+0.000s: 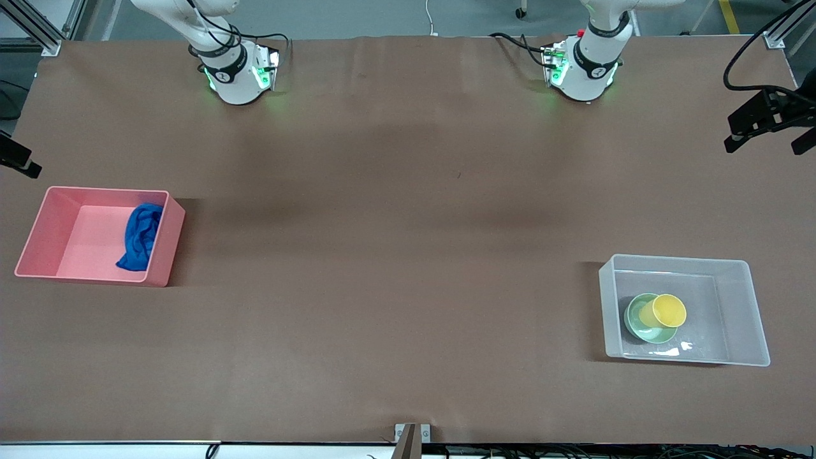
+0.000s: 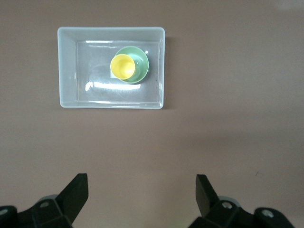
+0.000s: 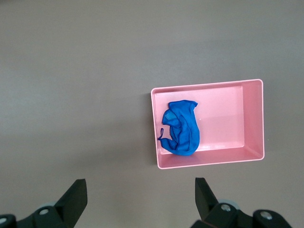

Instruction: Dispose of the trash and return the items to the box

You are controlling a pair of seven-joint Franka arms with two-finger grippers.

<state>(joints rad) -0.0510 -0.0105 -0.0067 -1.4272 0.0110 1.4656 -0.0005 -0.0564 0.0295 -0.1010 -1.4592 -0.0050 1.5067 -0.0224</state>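
Blue rag (image 1: 140,236) lies in the pink bin (image 1: 38,237); cup (image 1: 667,310) and bowl (image 1: 637,320) sit in my clear box (image 1: 746,306). Both my grippers, left (image 2: 141,195) and right (image 3: 140,198), hang spread and empty; nothing looks left.

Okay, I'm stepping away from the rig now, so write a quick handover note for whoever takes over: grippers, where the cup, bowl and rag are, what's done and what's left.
Left gripper: open, empty, high over bare table, waiting.
Right gripper: open, empty, also high over bare table.
Blue rag: in the pink bin at the right arm's end of the table, bunched against one wall.
Yellow cup sits in the green bowl; both are inside the clear box at the left arm's end.
Done: trash binned, both items boxed.
Left: nothing visible on the open table to pick up; the job looks complete.
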